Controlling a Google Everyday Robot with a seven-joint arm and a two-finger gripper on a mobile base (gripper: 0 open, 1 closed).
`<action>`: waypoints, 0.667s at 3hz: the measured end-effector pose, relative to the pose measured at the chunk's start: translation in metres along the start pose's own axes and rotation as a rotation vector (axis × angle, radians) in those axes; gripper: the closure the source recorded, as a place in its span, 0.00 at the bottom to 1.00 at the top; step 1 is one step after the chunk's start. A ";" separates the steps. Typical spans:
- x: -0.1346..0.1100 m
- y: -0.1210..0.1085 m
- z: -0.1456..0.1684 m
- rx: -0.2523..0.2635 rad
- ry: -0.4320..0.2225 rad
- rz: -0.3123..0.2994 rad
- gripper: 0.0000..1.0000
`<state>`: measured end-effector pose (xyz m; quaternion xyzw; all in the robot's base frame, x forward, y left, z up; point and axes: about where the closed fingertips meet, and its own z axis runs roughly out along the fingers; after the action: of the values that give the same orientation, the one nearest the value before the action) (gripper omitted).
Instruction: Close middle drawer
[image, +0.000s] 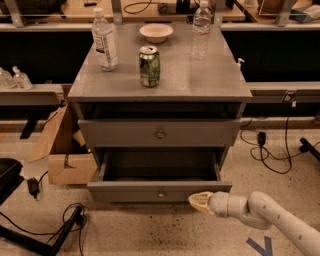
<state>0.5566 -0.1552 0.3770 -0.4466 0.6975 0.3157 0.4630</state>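
Note:
The middle drawer (160, 191) is the grey drawer pulled partly out of the grey cabinet (160, 80). Its deep box is empty and its flat front carries one small round knob. Above it, another grey drawer front (160, 133) with a knob sits shut. My gripper (199, 200) comes in low from the right on a white arm (270, 215). Its cream fingertips are shut together, empty, and rest against the lower right of the middle drawer's front. Anything below the open drawer is hidden by it.
On the cabinet top stand a green can (149, 65), two clear water bottles (105, 40) (201, 30) and a white bowl (156, 32). A cardboard box (62, 150) sits left of the cabinet. Cables (272, 150) lie on the floor at right, and a black stand (30, 235) at left.

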 end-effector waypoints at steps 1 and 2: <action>-0.005 -0.015 0.030 -0.064 -0.029 -0.027 1.00; -0.005 -0.013 0.029 -0.064 -0.029 -0.027 1.00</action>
<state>0.5798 -0.1344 0.3702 -0.4659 0.6742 0.3380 0.4627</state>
